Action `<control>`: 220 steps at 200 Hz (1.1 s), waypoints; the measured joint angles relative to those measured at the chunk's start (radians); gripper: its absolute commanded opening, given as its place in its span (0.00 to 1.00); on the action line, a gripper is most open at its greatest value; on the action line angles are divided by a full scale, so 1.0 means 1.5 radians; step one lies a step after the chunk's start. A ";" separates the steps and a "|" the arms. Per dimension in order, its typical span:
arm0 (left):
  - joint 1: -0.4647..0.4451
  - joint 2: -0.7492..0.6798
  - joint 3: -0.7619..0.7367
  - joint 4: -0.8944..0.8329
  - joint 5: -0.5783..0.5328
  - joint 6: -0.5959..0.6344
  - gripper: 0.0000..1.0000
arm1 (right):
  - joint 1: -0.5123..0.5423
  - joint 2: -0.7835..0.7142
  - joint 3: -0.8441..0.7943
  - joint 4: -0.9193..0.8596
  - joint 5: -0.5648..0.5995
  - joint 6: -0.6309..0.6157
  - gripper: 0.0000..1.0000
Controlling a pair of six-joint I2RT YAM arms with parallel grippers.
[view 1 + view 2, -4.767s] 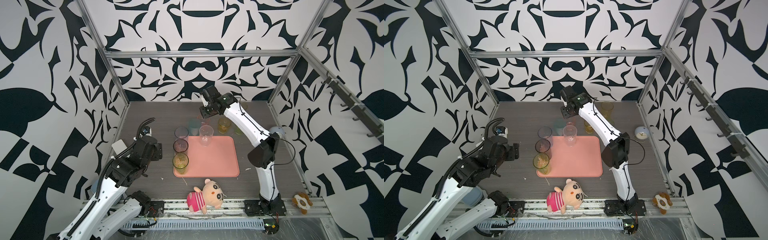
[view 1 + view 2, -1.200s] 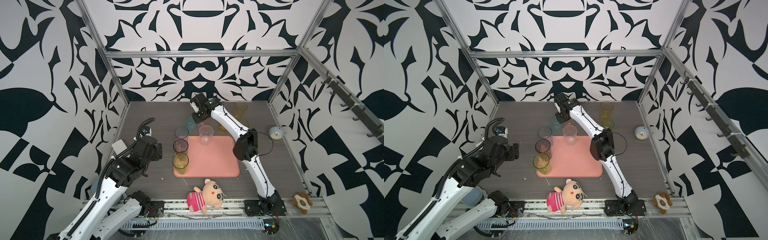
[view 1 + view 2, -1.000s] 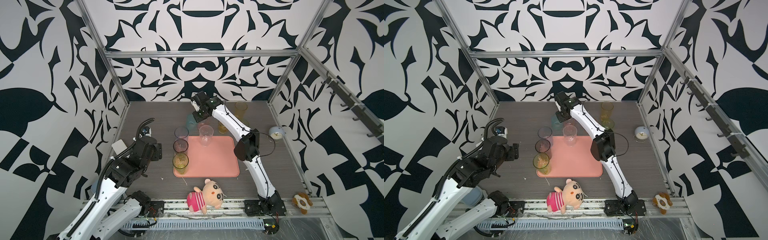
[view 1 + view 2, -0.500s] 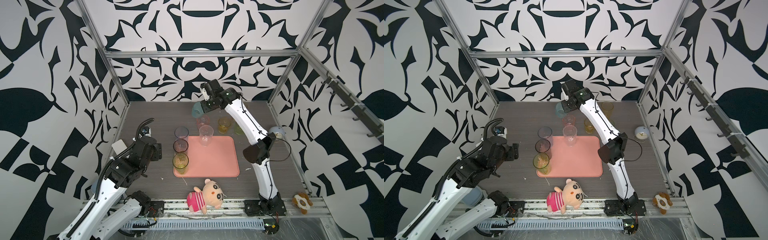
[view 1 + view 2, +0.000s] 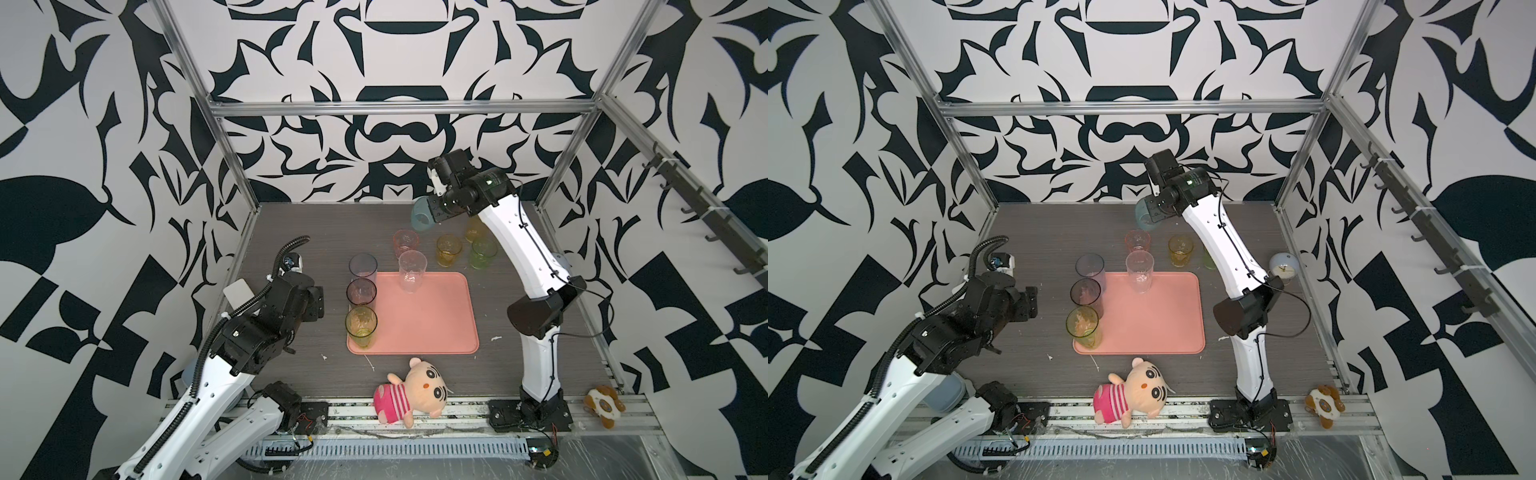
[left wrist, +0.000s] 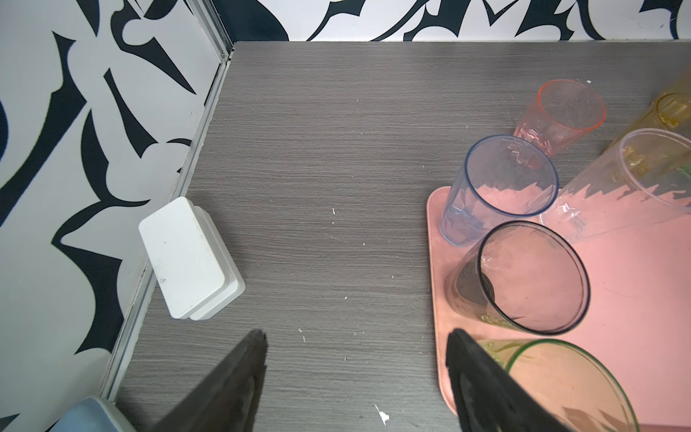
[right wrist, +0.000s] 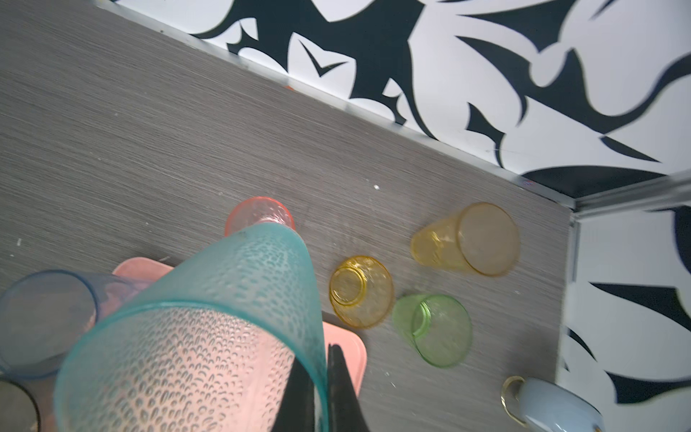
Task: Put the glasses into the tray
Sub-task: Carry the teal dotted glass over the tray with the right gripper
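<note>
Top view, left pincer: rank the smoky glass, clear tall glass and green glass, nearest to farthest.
1. smoky glass: on the left edge of the tray, closest to the left pincer.
2. clear tall glass: at the tray's far edge, toward the middle.
3. green glass: off the tray, past its far right corner.
</note>
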 measured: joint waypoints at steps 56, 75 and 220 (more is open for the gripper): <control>0.000 -0.005 0.000 0.000 -0.007 0.000 0.79 | 0.000 -0.083 -0.158 0.005 0.063 0.006 0.00; 0.000 -0.005 0.000 0.000 -0.010 0.000 0.79 | -0.001 -0.121 -0.246 0.026 0.072 0.012 0.00; 0.000 -0.013 0.000 0.000 -0.012 -0.002 0.79 | -0.001 -0.438 -0.713 0.182 -0.025 0.106 0.00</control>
